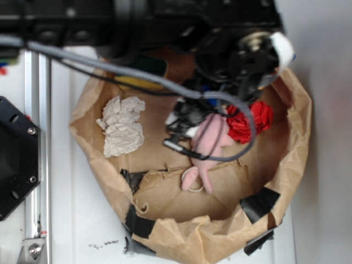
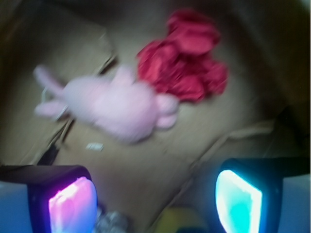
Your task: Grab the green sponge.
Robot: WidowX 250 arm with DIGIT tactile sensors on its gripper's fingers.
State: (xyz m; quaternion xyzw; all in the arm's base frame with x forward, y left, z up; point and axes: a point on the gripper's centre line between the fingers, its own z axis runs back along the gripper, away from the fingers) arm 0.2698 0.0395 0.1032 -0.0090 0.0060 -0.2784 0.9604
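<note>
1. The green sponge (image 1: 144, 73) sits at the back edge of the paper bag (image 1: 297, 143), mostly hidden under cables.
2. The claw (image 2: 155, 199) hangs released and empty; the yellow blur (image 2: 181, 221) at the wrist view's bottom is probably the sponge.
3. The pink plush (image 2: 114, 108) and red cloth (image 2: 187, 58) lie the opposite way.

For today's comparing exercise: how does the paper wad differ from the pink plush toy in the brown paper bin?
Colour: the paper wad is beige-white; the plush toy is pink.
Surface: the wad is crumpled and creased; the toy looks smooth and soft.
Shape: the wad is a lumpy ball; the toy is long, with thin limbs sticking out.
Place: the wad lies at the bin's left side; the toy lies near the middle, under the arm.
Both rest on the bin's floor.
</note>
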